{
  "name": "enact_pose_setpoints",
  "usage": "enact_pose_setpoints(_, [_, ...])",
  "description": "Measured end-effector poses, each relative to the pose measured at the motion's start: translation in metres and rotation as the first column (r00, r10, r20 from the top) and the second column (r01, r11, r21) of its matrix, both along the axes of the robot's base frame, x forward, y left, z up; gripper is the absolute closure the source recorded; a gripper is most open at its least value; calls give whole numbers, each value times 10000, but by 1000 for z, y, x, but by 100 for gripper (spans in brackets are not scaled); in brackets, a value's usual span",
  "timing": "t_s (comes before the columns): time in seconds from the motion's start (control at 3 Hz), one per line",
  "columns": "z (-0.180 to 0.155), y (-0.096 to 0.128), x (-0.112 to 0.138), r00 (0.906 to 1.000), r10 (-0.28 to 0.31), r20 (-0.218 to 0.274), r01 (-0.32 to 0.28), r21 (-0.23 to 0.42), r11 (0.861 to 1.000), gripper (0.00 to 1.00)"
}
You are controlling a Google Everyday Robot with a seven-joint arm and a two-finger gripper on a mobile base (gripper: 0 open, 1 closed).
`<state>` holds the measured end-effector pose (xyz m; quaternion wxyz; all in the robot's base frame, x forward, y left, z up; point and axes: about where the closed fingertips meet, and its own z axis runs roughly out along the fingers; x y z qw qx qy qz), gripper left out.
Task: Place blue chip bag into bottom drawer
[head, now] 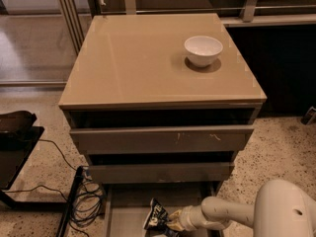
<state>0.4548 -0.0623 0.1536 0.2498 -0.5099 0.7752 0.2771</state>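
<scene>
The blue chip bag [157, 217] is a small dark crinkly bag with white marks, low in the camera view over the open bottom drawer [123, 211]. The drawer is pulled out at the foot of the three-drawer cabinet [163, 142]. My gripper [170, 220] reaches in from the right on a white arm and is opening at the bag's right side, just over the drawer floor. The bag's lower part is cut off by the frame edge.
A white bowl [203, 50] stands on the cabinet top at the back right. Black cables [86, 201] lie on the floor left of the drawer. A dark stand [15, 147] sits at the far left. My arm's white body [284, 211] fills the lower right corner.
</scene>
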Motion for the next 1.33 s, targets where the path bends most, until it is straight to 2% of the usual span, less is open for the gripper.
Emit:
enact_pose_setpoints(0.67, [0,0,0,10000,1,-1,-1,1,10000,16])
enact_pose_setpoints(1.0, [0,0,0,10000,1,-1,-1,1,10000,0])
enact_pose_setpoints(1.33, [0,0,0,10000,1,-1,-1,1,10000,0])
